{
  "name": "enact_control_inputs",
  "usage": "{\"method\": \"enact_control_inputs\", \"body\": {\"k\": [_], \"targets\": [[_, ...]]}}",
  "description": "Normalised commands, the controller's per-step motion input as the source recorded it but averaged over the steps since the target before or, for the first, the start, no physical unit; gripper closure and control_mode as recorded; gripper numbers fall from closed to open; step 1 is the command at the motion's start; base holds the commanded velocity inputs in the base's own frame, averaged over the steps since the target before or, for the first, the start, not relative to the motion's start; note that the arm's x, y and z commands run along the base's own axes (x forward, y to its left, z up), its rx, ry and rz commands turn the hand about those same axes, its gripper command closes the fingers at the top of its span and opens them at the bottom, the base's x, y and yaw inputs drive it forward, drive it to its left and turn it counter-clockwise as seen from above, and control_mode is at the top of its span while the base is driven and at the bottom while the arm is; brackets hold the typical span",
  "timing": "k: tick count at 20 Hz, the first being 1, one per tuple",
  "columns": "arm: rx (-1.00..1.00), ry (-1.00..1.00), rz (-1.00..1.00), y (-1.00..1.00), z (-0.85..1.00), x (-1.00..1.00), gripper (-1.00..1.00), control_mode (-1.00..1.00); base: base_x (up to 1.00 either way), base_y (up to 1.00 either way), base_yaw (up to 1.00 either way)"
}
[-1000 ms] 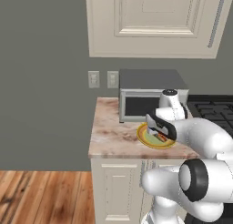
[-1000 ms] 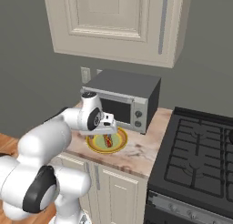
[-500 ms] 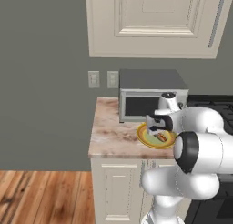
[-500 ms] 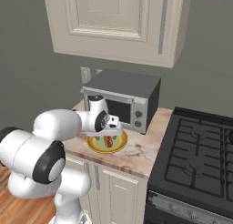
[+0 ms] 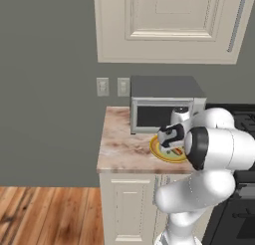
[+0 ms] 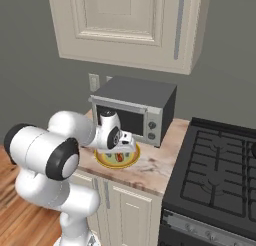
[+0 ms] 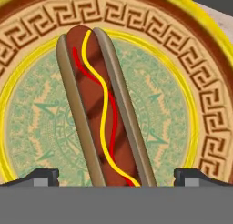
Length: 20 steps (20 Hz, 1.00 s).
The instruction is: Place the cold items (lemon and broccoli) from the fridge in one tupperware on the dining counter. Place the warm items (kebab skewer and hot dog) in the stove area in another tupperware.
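Note:
A hot dog [image 7: 102, 109] with red and yellow sauce lines lies in its bun on a yellow-rimmed patterned plate [image 7: 200, 82]. My gripper [image 7: 116, 177] hangs open straight over it, one fingertip [image 7: 38, 176] on each side of the bun's near end. From the base cameras the plate [image 5: 162, 153] [image 6: 131, 160] sits on the marble counter in front of the microwave, with the gripper [image 5: 172, 139] [image 6: 119, 145] just above it. The hot dog [image 6: 119, 156] peeks out under the hand. Kebab skewer, lemon, broccoli and tupperware are out of view.
A grey microwave [image 5: 164, 102] [image 6: 135, 107] stands right behind the plate. Wall cabinets [image 5: 169, 25] hang above. A black stove [image 6: 215, 170] lies to the right of the counter [image 5: 119, 144]. Wood floor [image 5: 45, 214] is at the left.
The hand has dropped lower and closer over the plate, and the arm's elbow has swung in between the base cameras and the counter.

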Motion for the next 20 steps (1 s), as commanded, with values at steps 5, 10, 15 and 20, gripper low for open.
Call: {"method": "enact_control_inputs", "body": {"k": [5,10,15,20], "targets": [[-0.02,0.00,0.00,0.00,-0.33,0.07,1.00,-1.00,0.00,0.00,0.00],[0.00,0.00,0.01,0.00,-0.09,0.00,1.00,-1.00,0.00,0.00,0.00],[0.00,0.00,0.00,0.00,0.19,-0.23,1.00,-1.00,0.00,0.00,0.00],[0.00,-0.18,0.00,0.03,0.65,-0.43,1.00,-1.00,0.00,0.00,0.00]]}}
